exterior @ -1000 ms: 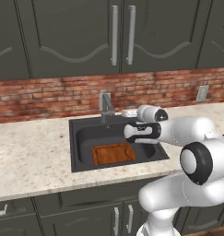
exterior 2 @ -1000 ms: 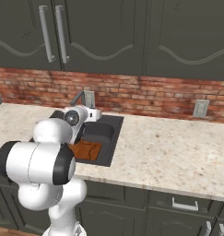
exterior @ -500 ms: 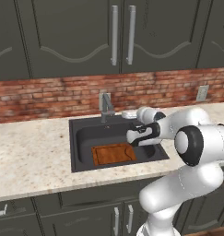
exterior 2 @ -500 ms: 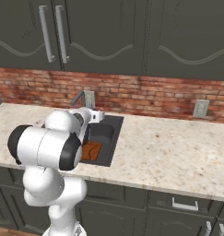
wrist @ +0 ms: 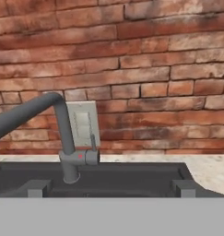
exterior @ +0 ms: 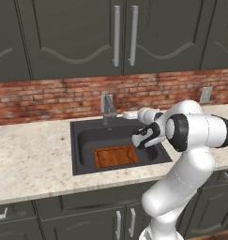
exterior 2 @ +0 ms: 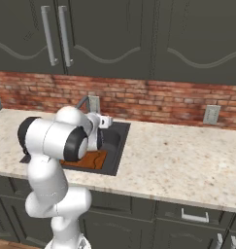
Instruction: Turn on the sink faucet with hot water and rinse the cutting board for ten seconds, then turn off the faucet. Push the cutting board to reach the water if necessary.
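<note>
A white robot arm reaches over the sink (exterior: 82,140) toward the sink faucet (wrist: 69,152), its end effector (exterior: 135,140) released, jaws wide and holding nothing. The hand view looks straight at the faucet's base against the brick wall, with the small lever on its side and the spout sweeping off to the left of that view; the two dark fingertips (wrist: 37,188) rise at the bottom, well apart, short of the faucet and touching nothing. The cutting board (exterior: 116,156) lies flat on the floor of the dark basin, toward its front edge, partly hidden behind the arm in the right base view. No water runs (the spout shows no blue stream in any view). The step in hand appears to be the first: the approach to turn the faucet on. The next move likely calls for closing on the lever and swinging it to the hot side. With the board toward the front of the basin and the spout at the back of the counter (exterior: 31,159), a push toward the stream may be needed.
</note>
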Robot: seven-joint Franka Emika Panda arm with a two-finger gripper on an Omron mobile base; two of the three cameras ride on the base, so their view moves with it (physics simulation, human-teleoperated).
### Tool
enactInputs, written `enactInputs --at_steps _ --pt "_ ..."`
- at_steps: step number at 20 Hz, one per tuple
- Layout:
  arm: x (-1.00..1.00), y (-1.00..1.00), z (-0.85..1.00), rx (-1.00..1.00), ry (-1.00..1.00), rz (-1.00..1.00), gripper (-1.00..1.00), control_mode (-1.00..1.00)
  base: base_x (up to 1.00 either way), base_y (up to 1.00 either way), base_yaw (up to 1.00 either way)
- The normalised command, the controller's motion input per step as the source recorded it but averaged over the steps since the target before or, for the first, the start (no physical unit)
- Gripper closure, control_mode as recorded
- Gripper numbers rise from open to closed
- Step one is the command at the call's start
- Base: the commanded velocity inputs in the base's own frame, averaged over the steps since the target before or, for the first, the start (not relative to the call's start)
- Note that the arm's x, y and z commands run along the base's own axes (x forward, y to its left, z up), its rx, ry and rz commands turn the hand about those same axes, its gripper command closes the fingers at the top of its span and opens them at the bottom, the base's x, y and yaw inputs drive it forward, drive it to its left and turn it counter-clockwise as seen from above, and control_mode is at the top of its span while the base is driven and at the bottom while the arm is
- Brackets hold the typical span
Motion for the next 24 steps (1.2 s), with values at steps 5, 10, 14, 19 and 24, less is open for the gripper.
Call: enactInputs --at_steps 5,10,14,19,24 --pt "0.29 0.0 -0.21 0.0 0.0 0.0 -1.0 -1.0 0.0 0.0 0.0" --pt "0.15 0.0 -0.21 0.0 -0.01 0.0 -1.0 -1.0 0.0 0.0 0.0" --pt "0.1 0.0 -0.22 0.0 0.0 0.0 -1.0 -1.0 0.0 0.0 0.0" --pt "0.05 0.0 -0.15 0.0 -0.01 0.0 -1.0 -1.0 0.0 0.0 0.0" --pt "0.01 0.0 0.0 0.0 -0.03 0.0 -1.0 -1.0 0.0 0.0 0.0"
